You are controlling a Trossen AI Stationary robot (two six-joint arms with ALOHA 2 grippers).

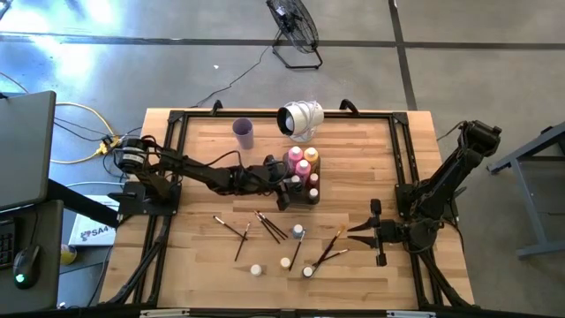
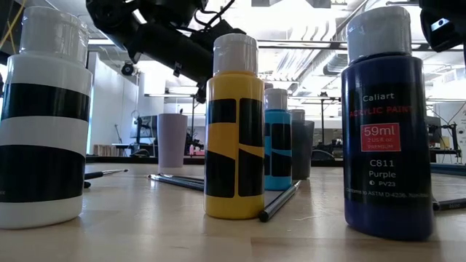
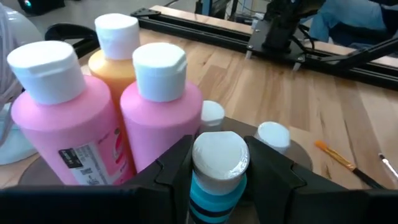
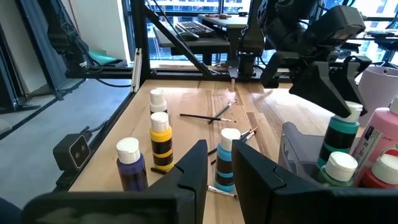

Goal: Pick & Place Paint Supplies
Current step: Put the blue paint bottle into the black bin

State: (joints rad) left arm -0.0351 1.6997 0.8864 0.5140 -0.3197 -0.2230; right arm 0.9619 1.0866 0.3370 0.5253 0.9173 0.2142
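High view: left gripper [image 1: 284,187] centre frame, beside pink bottles [image 1: 297,160].
Left wrist view: it clamps a teal bottle [image 3: 217,180]; crowded neighbours risk toppling.
Right wrist view: right gripper [image 4: 219,163] empty, slightly parted.

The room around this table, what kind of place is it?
Probably a robotics lab or workshop: concrete floor, a floor fan, exposed ceiling ducts, and a metal frame bolted round the wooden table.
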